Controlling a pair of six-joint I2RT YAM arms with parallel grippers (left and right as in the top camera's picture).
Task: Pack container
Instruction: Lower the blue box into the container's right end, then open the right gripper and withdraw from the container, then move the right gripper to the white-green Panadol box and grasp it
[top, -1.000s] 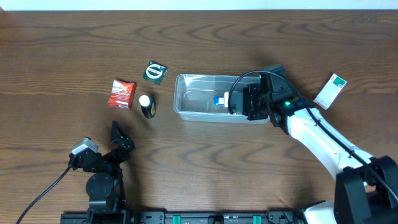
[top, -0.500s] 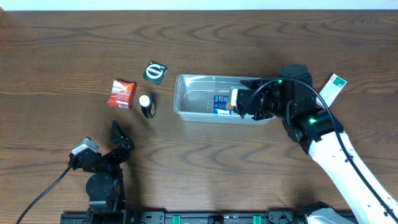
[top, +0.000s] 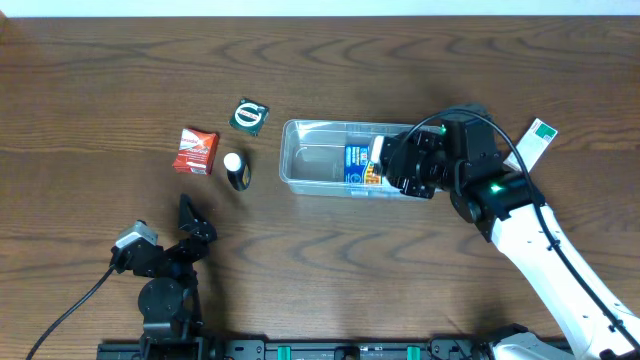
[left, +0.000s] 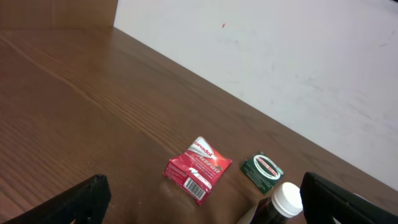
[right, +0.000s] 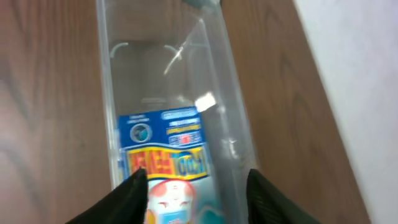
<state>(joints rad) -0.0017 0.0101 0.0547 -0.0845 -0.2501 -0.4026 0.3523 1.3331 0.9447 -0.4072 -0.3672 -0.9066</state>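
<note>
The clear plastic container (top: 300, 160) lies at the table's middle; the right wrist view shows its wall (right: 106, 93). A blue and yellow box (top: 357, 163) lies flat inside it, and shows in the right wrist view (right: 165, 149). My right gripper (top: 400, 165) hovers over the container's right end, fingers about half open above the box, holding nothing. My left gripper (top: 190, 225) rests open and empty at the lower left (left: 202, 196).
Left of the container lie a red box (top: 195, 150) (left: 198, 169), a small green box (top: 249, 116) (left: 262, 170) and a dark bottle with a white cap (top: 236, 170) (left: 283, 202). A white and green box (top: 530, 146) lies far right.
The blue box went from my right gripper's grasp to lying flat in the container. The right gripper has opened and drawn slightly back to the right. The left arm is still.
</note>
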